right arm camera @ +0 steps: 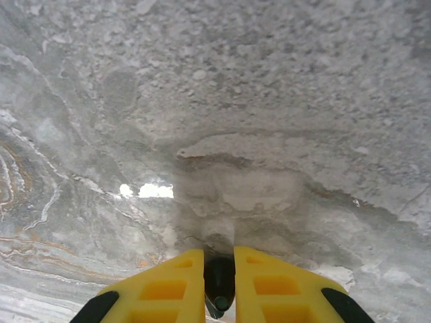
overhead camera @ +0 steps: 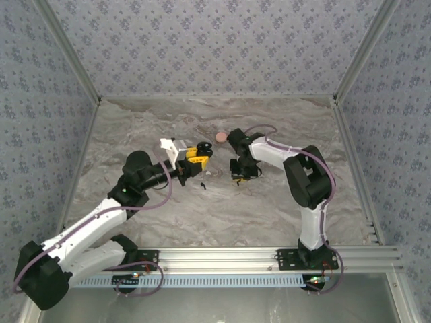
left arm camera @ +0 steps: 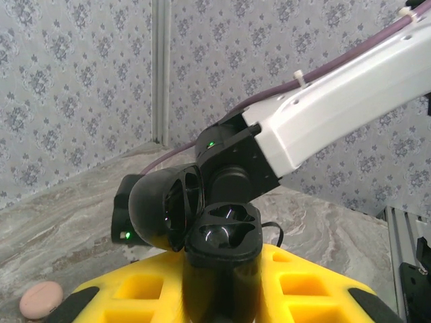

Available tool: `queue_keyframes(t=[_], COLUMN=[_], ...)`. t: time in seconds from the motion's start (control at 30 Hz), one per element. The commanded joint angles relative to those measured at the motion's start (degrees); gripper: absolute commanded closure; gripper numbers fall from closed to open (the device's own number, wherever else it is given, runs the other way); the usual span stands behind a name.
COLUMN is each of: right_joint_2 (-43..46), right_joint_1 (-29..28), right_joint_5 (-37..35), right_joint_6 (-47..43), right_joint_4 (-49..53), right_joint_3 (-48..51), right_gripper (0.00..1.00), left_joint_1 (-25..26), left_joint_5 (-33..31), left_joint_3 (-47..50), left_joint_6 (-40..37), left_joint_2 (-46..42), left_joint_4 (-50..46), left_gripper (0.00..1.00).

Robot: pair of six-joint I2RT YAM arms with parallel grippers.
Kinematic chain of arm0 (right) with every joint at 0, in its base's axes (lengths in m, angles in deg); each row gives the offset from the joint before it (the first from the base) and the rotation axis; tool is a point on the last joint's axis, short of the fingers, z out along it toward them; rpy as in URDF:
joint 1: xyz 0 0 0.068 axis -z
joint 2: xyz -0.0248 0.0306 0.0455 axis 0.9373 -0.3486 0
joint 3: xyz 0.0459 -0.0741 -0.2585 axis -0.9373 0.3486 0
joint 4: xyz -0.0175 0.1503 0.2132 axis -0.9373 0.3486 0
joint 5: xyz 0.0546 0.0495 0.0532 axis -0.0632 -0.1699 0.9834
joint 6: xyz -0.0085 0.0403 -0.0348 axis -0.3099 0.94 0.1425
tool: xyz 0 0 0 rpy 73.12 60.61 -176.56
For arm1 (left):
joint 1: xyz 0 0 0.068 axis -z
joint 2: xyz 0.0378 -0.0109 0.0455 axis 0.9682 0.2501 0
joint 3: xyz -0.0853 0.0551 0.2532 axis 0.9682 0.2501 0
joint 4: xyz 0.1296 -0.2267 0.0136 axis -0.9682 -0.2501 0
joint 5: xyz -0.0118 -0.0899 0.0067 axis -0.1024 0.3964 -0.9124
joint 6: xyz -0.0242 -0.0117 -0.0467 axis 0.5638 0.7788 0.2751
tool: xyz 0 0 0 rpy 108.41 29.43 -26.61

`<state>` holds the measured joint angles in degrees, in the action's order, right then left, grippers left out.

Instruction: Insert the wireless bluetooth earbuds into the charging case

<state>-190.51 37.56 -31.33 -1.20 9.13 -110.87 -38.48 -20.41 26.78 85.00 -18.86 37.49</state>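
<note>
Soft, even light comes from above. The grey marbled stone-look table (right arm camera: 303, 101) has faint shadows and one small white glare spot. The shiny black open charging case (left arm camera: 222, 242) looks a little blurry up close.

The charging case (left arm camera: 222, 269) is glossy black plastic; the table (right arm camera: 269, 101) is matt with a grey marble pattern; the earbud (right arm camera: 219, 282) seems smooth.
</note>
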Motion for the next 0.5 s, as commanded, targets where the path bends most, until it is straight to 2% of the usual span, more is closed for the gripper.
queue_keyframes(t=[0.0, 0.47], right_joint_2=[3.20, 13.58], right_joint_1=[2.21, 8.28], right_joint_5=[2.64, 15.75], right_joint_6=[-0.18, -1.96], right_joint_4=[-2.47, -15.72], right_joint_3=[3.35, 12.62], right_gripper=[0.85, 0.85], left_joint_1=[0.47, 1.92], left_joint_5=[-1.47, -10.12], left_joint_3=[-0.34, 4.17], left_joint_6=[1.92, 7.87], left_joint_2=[1.53, 8.43], left_joint_4=[2.33, 13.01], left_gripper=[0.77, 0.76])
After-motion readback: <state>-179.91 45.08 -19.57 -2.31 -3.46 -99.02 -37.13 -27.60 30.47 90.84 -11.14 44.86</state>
